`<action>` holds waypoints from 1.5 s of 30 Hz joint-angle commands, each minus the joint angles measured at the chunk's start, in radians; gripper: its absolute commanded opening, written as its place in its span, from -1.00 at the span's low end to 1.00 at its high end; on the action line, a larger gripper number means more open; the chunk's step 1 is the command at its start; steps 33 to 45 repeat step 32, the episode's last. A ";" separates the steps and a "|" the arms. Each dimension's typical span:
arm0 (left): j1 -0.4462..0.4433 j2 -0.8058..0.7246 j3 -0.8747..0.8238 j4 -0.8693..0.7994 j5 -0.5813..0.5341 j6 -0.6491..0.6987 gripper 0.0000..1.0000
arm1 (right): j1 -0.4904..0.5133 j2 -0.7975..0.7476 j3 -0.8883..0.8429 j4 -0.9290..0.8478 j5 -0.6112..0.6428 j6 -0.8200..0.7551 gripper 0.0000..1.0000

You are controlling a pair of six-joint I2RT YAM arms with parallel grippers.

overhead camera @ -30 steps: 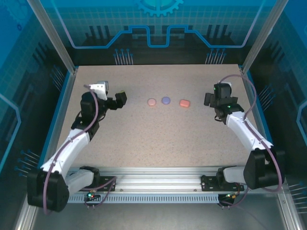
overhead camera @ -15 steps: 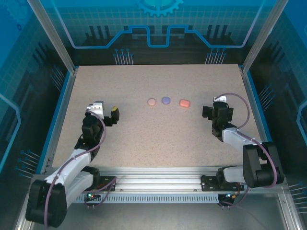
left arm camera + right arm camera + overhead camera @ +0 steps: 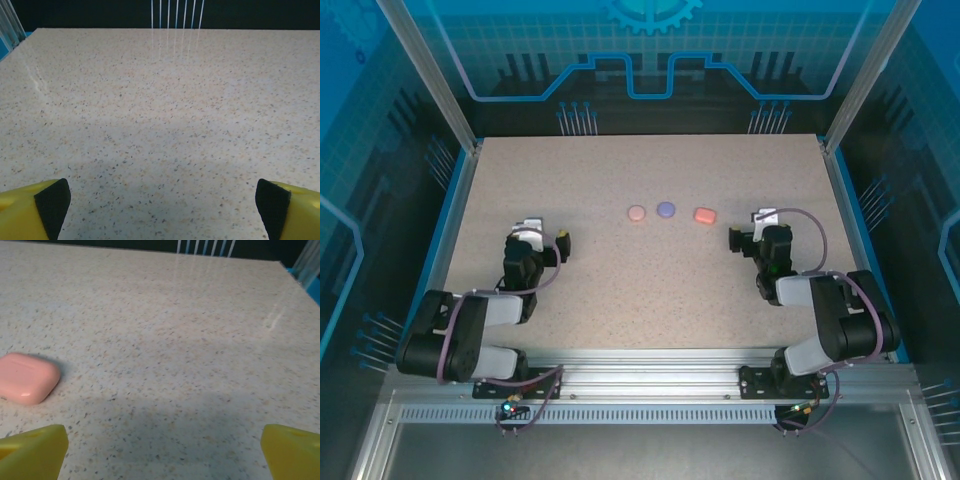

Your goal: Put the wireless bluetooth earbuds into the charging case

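Observation:
Three closed charging cases lie in a row mid-table: pale pink (image 3: 637, 213), purple (image 3: 666, 209) and coral (image 3: 705, 215). The earbuds are out of view. My left gripper (image 3: 552, 244) sits low over the table, left of the row and well apart from it. It is open, and between its yellow fingers (image 3: 50, 202) in the left wrist view is only table. My right gripper (image 3: 744, 239) is open too, just right of and nearer than the coral case (image 3: 26, 377), which lies ahead and left of its left finger (image 3: 35, 447).
The speckled beige table (image 3: 650, 290) is bordered by blue side rails and aluminium frame posts (image 3: 430, 75). Both arms are folded back close to their bases at the near edge rail (image 3: 640, 370).
Both arms have pulled back toward the near edge and folded down, bringing the grippers lower and closer to the bases. The three cases have not moved.

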 commanded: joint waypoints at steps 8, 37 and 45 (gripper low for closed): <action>0.044 0.126 0.171 -0.098 0.144 -0.004 0.98 | -0.044 0.010 0.044 0.005 -0.106 -0.013 1.00; 0.060 0.126 0.179 -0.118 0.134 -0.029 0.98 | -0.047 0.015 0.051 -0.009 -0.147 -0.028 1.00; 0.060 0.126 0.179 -0.118 0.134 -0.029 0.98 | -0.047 0.015 0.051 -0.009 -0.147 -0.028 1.00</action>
